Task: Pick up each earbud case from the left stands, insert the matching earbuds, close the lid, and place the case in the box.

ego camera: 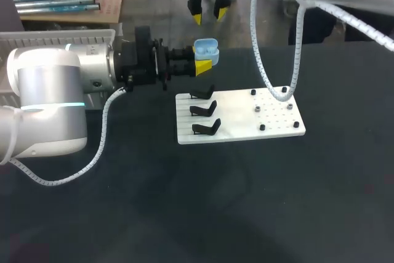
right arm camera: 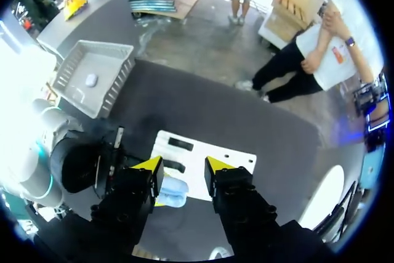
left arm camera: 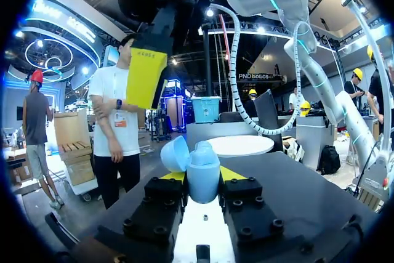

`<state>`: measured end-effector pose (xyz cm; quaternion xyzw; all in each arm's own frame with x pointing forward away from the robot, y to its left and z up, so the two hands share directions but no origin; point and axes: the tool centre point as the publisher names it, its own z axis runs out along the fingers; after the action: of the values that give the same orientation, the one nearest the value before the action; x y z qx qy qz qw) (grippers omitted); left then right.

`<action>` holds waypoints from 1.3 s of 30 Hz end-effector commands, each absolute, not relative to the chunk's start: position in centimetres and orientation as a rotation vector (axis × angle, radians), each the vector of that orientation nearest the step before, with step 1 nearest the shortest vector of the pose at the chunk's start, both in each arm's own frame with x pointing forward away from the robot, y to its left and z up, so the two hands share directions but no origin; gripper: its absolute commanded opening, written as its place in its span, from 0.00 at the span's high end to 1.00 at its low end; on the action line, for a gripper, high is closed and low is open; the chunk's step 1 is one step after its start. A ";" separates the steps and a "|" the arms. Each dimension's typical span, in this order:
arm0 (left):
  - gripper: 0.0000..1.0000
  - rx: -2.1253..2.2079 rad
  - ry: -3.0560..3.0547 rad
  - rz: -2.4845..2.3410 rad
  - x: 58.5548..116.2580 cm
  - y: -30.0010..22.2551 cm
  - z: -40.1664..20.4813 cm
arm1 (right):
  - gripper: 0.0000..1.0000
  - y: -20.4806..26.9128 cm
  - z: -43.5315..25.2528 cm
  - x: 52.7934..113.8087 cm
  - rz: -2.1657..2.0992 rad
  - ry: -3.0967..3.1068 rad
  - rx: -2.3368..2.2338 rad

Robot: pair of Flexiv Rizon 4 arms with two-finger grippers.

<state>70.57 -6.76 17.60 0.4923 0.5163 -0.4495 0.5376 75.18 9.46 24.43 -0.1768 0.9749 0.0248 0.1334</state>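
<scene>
Left gripper [ego camera: 202,64]: both yellow tips pressed on the flanks of a light-blue earbud case [left arm camera: 203,180], narrow gap, firm hold; case sits upright between the fingers, its lid [left arm camera: 174,154] hinged open and tipped to one side (what lies inside the case cannot be made out).

Right gripper [right arm camera: 183,167]: fingers spread wide, nothing in them; it hangs above the held case, apart from it; in the right wrist view the case shows under the gap between its fingers.

White board [ego camera: 237,133] lies on the table below and just past the left gripper; three black stands [ego camera: 204,110] in a column on the board's near side to that gripper; small dark pieces [ego camera: 261,127] dotted over the far side.

Grey box [right arm camera: 123,72] well off beside the left arm; one small pale item [right arm camera: 91,80] inside.
</scene>
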 end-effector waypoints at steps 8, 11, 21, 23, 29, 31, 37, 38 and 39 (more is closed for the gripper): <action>1.00 1.164 1.227 -1.061 70.4 -6.8 17.5 | 0.60 8.6 19.9 76.2 0.133 2.877 -0.450; 1.00 1.164 1.227 -1.061 70.4 -6.8 17.5 | 0.61 8.5 19.8 75.5 0.143 2.880 -0.441; 1.00 1.164 1.227 -1.061 70.4 -6.8 17.5 | 0.60 8.2 20.0 73.0 0.152 2.879 -0.408; 1.00 1.164 1.227 -1.061 70.4 -6.8 17.5 | 0.60 8.3 20.0 72.6 0.153 2.878 -0.400; 1.00 1.164 1.227 -1.061 70.4 -6.8 17.5 | 0.59 8.1 20.5 71.8 0.166 2.851 -0.348; 1.00 1.164 1.227 -1.061 70.4 -6.8 17.5 | 0.58 7.6 21.4 71.5 0.166 2.809 -0.301; 1.00 1.107 1.220 -1.019 71.5 -4.6 18.6 | 0.49 5.1 24.3 69.6 0.258 2.656 -0.168; 1.00 1.095 1.219 -0.998 72.0 -3.7 18.9 | 0.36 4.8 24.5 69.3 0.273 2.636 -0.155; 1.00 1.079 1.218 -0.978 72.6 -2.8 19.2 | 0.25 4.5 24.7 68.9 0.287 2.615 -0.156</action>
<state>72.98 -4.74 18.57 0.4748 0.5177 -0.4318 0.5658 71.97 6.78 24.32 -0.0631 0.9850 0.0780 0.1403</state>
